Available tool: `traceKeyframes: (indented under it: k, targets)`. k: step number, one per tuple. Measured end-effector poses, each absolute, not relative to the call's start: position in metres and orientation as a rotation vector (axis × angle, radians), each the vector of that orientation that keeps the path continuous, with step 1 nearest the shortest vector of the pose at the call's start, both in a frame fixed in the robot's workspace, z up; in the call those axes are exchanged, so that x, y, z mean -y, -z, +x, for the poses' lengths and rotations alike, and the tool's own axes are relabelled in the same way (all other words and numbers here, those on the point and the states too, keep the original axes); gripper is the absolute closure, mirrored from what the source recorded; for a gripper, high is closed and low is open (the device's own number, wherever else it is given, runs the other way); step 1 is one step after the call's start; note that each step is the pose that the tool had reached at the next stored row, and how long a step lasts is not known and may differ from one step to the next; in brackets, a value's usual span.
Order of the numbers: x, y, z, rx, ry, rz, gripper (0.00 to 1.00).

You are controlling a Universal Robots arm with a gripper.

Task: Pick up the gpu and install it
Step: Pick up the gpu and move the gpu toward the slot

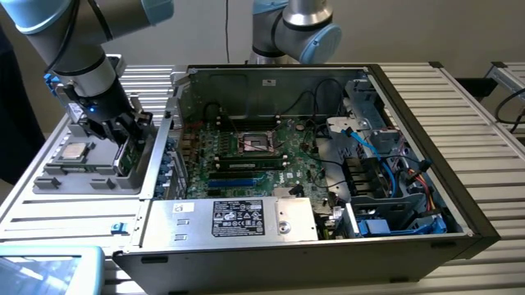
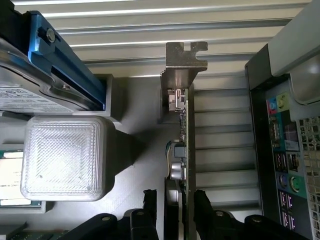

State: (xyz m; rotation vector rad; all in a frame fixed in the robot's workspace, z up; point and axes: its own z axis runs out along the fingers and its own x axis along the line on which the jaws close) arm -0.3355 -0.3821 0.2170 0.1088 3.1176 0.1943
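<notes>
The gpu [image 1: 125, 157] stands on its edge in a slot of the grey parts tray [image 1: 58, 181], at the exterior view's left, beside the open computer case [image 1: 459, 184]. In the wrist view the gpu [image 2: 185, 125] is seen edge-on, with its silver end bracket [image 2: 183, 62] at the far end and a black block on one face. My gripper [image 1: 123, 132] is lowered over the card. The gripper [image 2: 176, 199] is open, with one black finger [image 2: 151, 207] on each side of the card's near end. The card rests in the tray.
The motherboard [image 1: 246, 144] lies inside the case with blue slots [image 1: 233, 178] near the silver power supply [image 1: 238, 218]. The tray also holds a processor [image 1: 75, 151] and a drive with a blue rail [image 2: 65, 65]. A second arm [image 1: 296, 31] stands behind the case.
</notes>
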Motion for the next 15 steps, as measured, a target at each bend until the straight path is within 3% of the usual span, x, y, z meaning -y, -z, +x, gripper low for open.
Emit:
traceKeyframes:
  k: [2,5,15]
  targets:
    - [0.3821,-0.2169,-0.3356,-3.118,-0.194,0.109,0.58]
    - [0.3821,-0.2169,-0.3357,-3.118,-0.194,0.109,0.71]
    - [0.3821,-0.2242,-0.3362,-3.117,-0.198,0.109,0.71]
